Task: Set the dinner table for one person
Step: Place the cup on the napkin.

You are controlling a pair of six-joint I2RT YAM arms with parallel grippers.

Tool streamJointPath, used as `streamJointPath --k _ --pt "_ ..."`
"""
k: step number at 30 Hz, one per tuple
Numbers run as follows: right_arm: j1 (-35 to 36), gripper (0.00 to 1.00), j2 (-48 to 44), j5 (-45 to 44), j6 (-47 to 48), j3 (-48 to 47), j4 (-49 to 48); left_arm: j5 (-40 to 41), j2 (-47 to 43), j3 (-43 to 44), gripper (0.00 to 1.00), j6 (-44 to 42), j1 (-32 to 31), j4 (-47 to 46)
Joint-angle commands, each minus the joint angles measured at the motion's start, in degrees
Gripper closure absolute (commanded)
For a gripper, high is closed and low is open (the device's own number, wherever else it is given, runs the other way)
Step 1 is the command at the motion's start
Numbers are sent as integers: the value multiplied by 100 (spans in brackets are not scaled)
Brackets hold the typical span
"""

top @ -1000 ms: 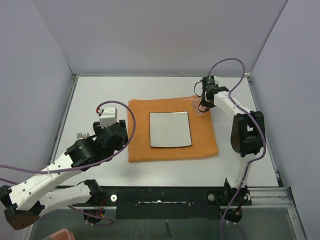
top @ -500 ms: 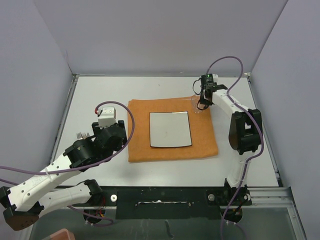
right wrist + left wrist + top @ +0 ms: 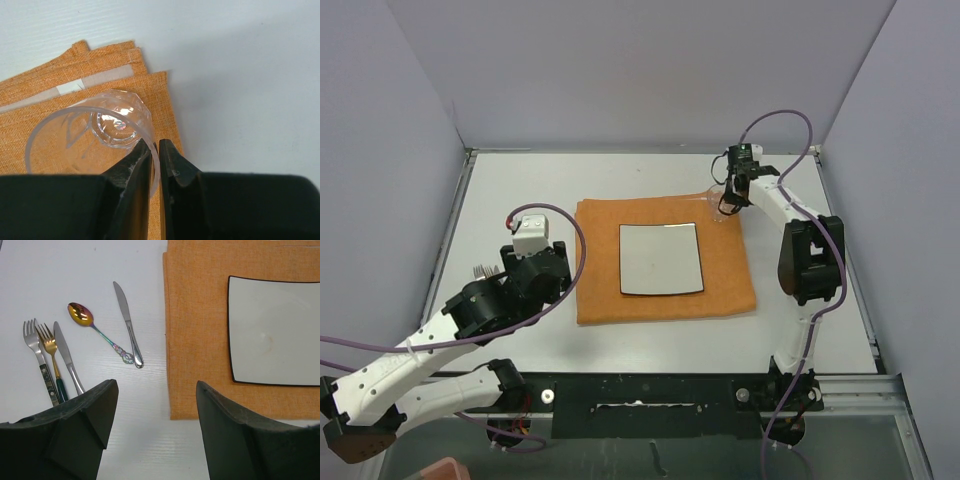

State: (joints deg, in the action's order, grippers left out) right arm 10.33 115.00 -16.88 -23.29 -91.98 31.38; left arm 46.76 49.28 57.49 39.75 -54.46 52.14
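The white dinner table point(image 3: 520, 190) carries an orange cloth mat point(image 3: 665, 305) with a square white plate point(image 3: 661, 258) on it. My right gripper point(image 3: 155, 150) is shut on the rim of a clear glass point(image 3: 115, 125), one finger inside and one outside. It holds the glass tilted over the mat's far right corner point(image 3: 717, 203). My left gripper point(image 3: 156, 390) is open and empty above the table, left of the mat. Ahead of it lie a silver fork point(image 3: 31, 337), a gold fork point(image 3: 47, 340), two knives point(image 3: 127, 325) and an iridescent spoon point(image 3: 82, 315).
Grey walls enclose the table on the left, back and right. The cutlery lies in a loose row left of the mat point(image 3: 195, 340), and my left arm hides most of it in the top view. The arm bases stand at the near edge.
My right gripper has carried the glass a little toward the back, up to the mat's far right corner. The left arm has shifted only slightly.
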Motion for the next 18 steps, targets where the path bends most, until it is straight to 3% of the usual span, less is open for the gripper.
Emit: streamJointPath --k 1,13,18 --pt "-119 100 102 -224 105 -278 -107 185 -168 126 38 -88 -32 10" --pt "-110 99 93 -131 139 -140 -83 218 -125 159 38 -134 -30 -76" --pt "-39 66 -339 -179 192 -130 -153 196 -90 247 37 -277 -37 -150"
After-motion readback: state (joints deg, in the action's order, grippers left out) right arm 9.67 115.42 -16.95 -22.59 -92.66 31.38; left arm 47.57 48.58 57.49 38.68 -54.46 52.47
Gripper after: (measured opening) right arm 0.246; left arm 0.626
